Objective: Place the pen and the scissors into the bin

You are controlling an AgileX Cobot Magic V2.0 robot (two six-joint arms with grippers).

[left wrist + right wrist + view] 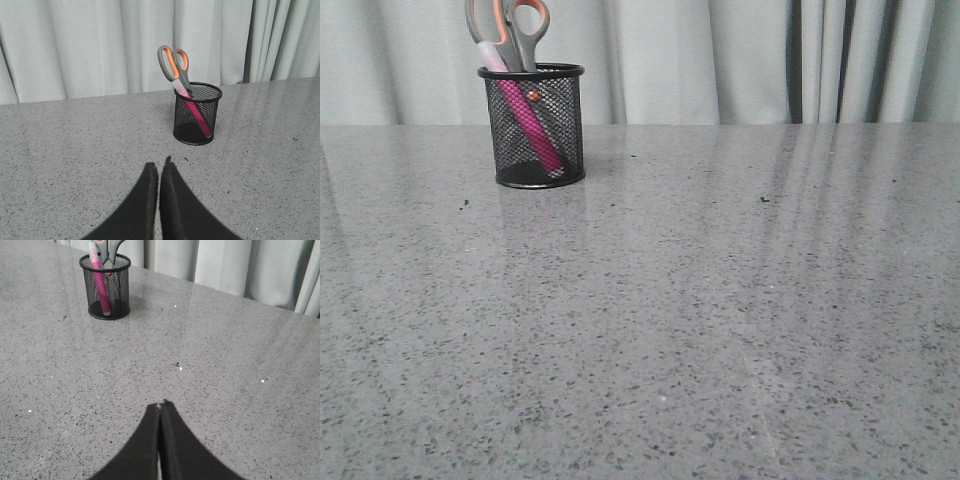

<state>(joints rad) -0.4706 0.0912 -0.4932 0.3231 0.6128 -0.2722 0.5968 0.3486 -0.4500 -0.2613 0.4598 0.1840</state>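
The black mesh bin (pixel 533 128) stands at the table's far left. The pink pen (pixel 525 122) leans inside it, and the scissors (pixel 512 33) stand in it with their grey, orange-lined handles up. The bin (pixel 197 114), pen (pixel 196 112) and scissors (pixel 174 66) also show in the left wrist view, and the bin (pixel 105 287) and pen (pixel 100 284) in the right wrist view. My left gripper (pixel 159 165) is shut and empty, well short of the bin. My right gripper (pixel 161 405) is shut and empty, far from the bin. Neither gripper shows in the front view.
The grey speckled table (pixel 700 300) runs back to pale curtains (pixel 720 60) close behind the bin.
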